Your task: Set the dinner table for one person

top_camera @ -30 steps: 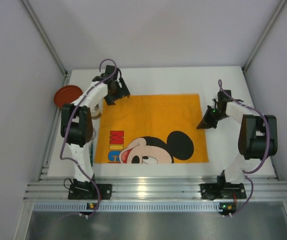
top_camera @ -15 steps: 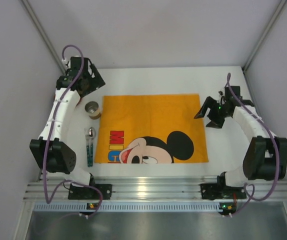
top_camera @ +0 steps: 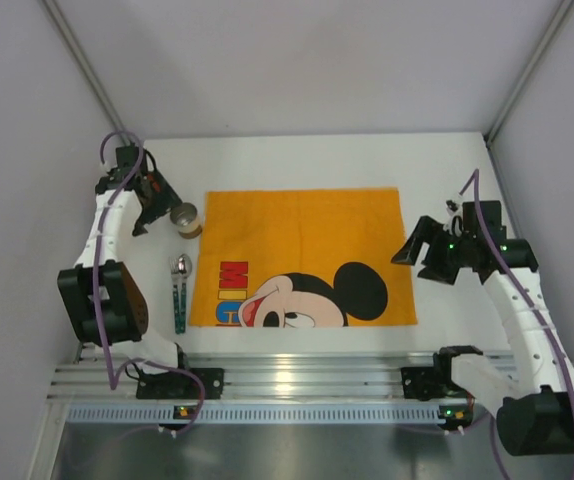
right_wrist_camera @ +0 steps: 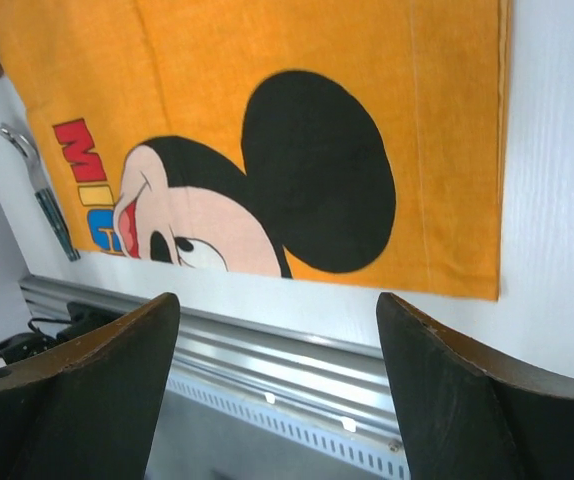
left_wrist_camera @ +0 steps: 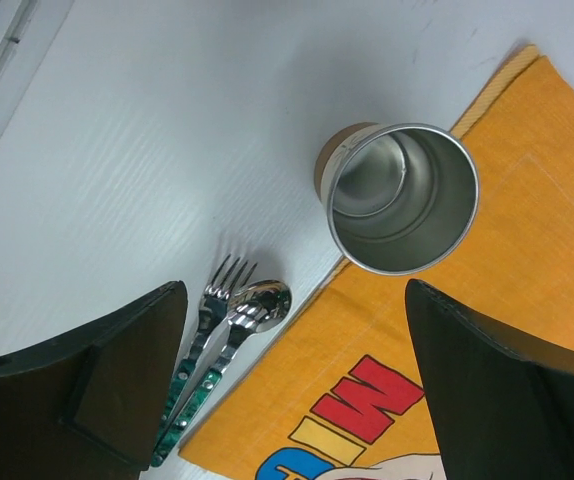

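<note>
The dinner table [top_camera: 317,160] is a wide white top with an orange cartoon-mouse cloth [top_camera: 302,255] spread flat on it. A steel cup [top_camera: 184,219] stands upright at the cloth's far left corner. A fork [left_wrist_camera: 217,300] and a spoon [left_wrist_camera: 257,305] with green handles lie side by side just left of the cloth. My left gripper [top_camera: 155,208] hovers left of the cup, open and empty; the left wrist view shows the cup [left_wrist_camera: 402,195] ahead of the left gripper [left_wrist_camera: 297,400]. My right gripper [top_camera: 419,258] hangs open over the cloth's right edge, holding nothing.
A ribbed aluminium rail [top_camera: 297,380] runs along the near edge, also seen in the right wrist view as the rail [right_wrist_camera: 297,350] beyond the right gripper [right_wrist_camera: 277,400]. Grey walls close in the left, right and back sides.
My left gripper left the cloth's far left corner and swung out to the left of the cup. My right gripper opened, let go of the cloth's right edge and drew back slightly.
</note>
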`<state>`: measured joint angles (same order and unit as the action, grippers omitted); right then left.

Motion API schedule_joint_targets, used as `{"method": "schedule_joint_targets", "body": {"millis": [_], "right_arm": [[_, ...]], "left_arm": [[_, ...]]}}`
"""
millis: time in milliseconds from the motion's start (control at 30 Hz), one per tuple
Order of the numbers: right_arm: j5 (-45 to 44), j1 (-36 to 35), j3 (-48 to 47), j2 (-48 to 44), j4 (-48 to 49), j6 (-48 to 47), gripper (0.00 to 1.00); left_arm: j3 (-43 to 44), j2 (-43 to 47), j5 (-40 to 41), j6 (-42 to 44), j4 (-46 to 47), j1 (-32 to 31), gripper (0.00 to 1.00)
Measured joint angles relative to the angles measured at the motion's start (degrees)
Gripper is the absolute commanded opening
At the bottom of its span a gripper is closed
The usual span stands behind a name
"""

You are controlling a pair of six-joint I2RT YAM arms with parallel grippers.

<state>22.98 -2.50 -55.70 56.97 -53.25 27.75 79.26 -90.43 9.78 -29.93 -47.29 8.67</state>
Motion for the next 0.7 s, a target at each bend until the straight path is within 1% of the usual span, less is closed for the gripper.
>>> {"method": "schedule_joint_targets", "body": {"millis": [100,167,200,300,400,433,467,500,533,600,633,700], "right_arm": [[-0.26,0.0,2.12,-2.45,-2.99,0.2,0.79],[-0.5,0.0,2.51,-3.13,-4.61,0.33,0.79],[-0.7,0.0,2.51,-3.28,-5.18,0.35,0.79],[-1.4,0.0,2.43,-3.32,-6.29,0.33,0.77],[-2.14,0.0,2.4,-3.32,-7.17,0.35,0.77],[-2.27,0.0,2.4,-3.32,-7.43,0.35,0.76],[-2.36,0.0,2.4,-3.32,-7.67,0.37,0.76],[-2.36,0.0,2.4,-3.32,-7.74,0.42,0.75],[-2.4,0.0,2.4,-3.3,-7.74,0.5,0.75],[-2.54,0.0,2.4,-3.28,-7.74,0.59,0.74],[-2.62,0.0,2.4,-3.21,-7.74,0.61,0.74],[-2.82,0.0,2.36,-2.93,-7.74,0.76,0.73]], "left_arm": [[-0.22,-1.46,-1.31,0.15,2.12,-0.11,0.95],[-0.22,-2.73,-1.99,0.13,3.15,-0.15,0.92],[-0.22,-3.61,-2.29,0.13,3.65,-0.15,0.89],[-0.24,-6.21,-2.89,0.17,4.35,-0.15,0.85],[-0.72,-8.81,-3.04,0.39,5.57,-0.13,0.74],[-0.9,-9.57,-3.1,0.55,5.84,-0.15,0.57],[-1.11,-10.43,-3.15,0.52,6.27,-0.15,0.49],[-1.16,-10.99,-3.17,0.81,6.58,-0.15,0.43],[-1.16,-11.69,-3.34,1.07,6.93,-0.13,0.29],[-1.16,-13.16,-3.82,1.27,7.76,-0.15,0.19],[-1.11,-13.97,-4.28,1.49,8.09,-0.15,0.17],[-0.57,-15.23,-5.11,1.79,8.28,-0.15,0.17]]}}
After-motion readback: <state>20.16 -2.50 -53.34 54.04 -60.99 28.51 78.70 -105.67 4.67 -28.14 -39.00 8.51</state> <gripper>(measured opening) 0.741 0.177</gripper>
